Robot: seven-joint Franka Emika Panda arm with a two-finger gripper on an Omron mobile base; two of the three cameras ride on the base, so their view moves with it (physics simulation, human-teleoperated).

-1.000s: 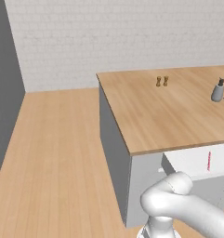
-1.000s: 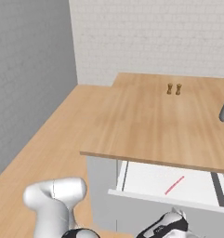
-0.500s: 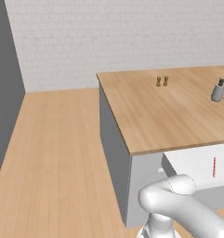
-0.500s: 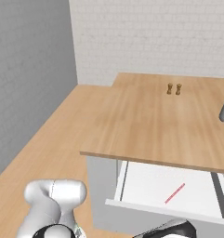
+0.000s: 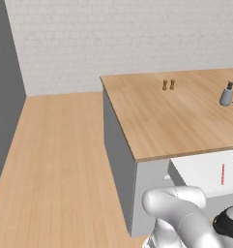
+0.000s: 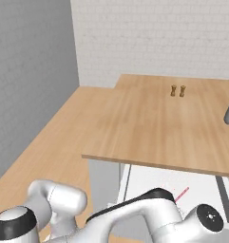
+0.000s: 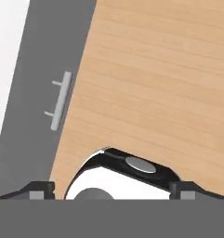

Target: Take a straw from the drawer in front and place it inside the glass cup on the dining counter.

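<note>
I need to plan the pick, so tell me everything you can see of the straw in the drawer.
The straw is a thin, straight stick, red with fine white stripes, lying flat on the plain white floor of the open drawer under the edge of the wooden dining counter. Nothing else touches it. In the right base view part of it shows past the arm.

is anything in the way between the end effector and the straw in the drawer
Nothing visible blocks it. The drawer is pulled open and the straw lies uncovered on its white floor. In the hand view the open end effector hangs over the floor beside the drawer's handle.
</note>
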